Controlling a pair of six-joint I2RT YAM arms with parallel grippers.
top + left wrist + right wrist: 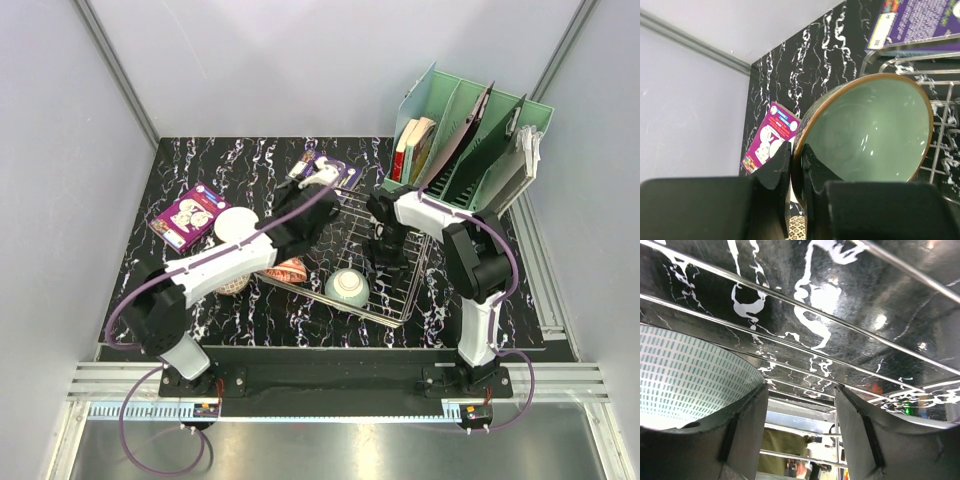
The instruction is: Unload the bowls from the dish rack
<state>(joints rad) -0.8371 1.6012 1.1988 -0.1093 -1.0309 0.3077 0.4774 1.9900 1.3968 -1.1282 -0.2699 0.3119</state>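
Evidently the left hand (796, 162) clamps the green bowl (870, 132) by its rim to lift it off the dish rack (400, 285); the right hand (800, 410) gapes, a patterned bowl (685, 375) just beside it.

I read the chrome wire dish rack (396, 303) as flat and upright. Grey dash-patterned bowl (347, 288) sits upside down inside, by the rack's near edge. Celadon bowl (875, 130), brown-rimmed, is tilted on edge at the rack's left end. Red floral bowl (290, 270) at its near-left corner. Cream bowl (236, 225) well left of the rack.
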